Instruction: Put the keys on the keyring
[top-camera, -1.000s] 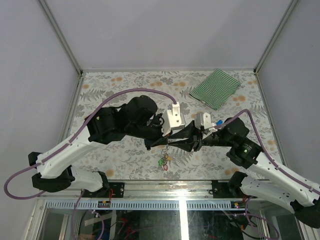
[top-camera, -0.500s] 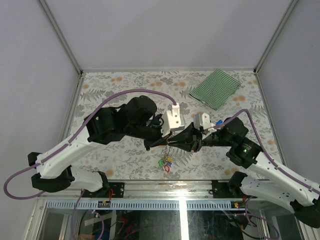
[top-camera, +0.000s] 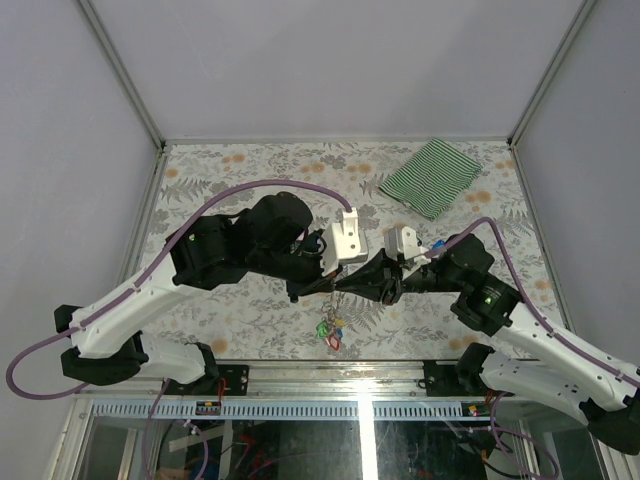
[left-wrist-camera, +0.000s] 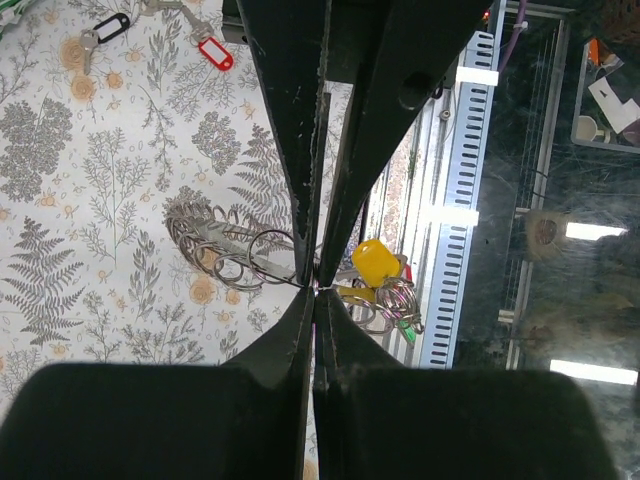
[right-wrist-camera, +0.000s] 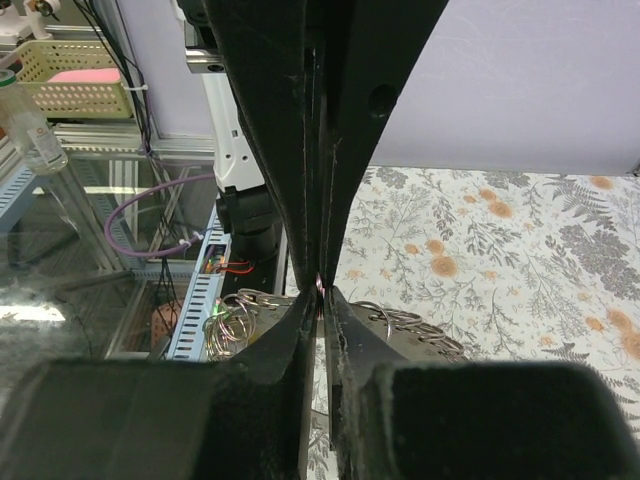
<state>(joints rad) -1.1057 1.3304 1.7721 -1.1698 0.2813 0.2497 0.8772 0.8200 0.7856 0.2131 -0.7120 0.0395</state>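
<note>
- Left gripper (left-wrist-camera: 316, 286), jaws clenched on the keyring (left-wrist-camera: 225, 250), holds it over the surface (left-wrist-camera: 90, 190); the thin pinch could slip, dropping the dangling keys (top-camera: 328, 331).
- Right gripper (right-wrist-camera: 320, 285): jaws nearly together, and I cannot tell whether they grasp anything. Tugging could wrench the ring free.

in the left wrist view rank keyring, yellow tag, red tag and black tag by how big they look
1. keyring, the grey coil of rings
2. yellow tag
3. red tag and black tag: they look alike, so no ranking

The yellow tag may hang closer in this view, so its lead over those two is unsure.
</note>
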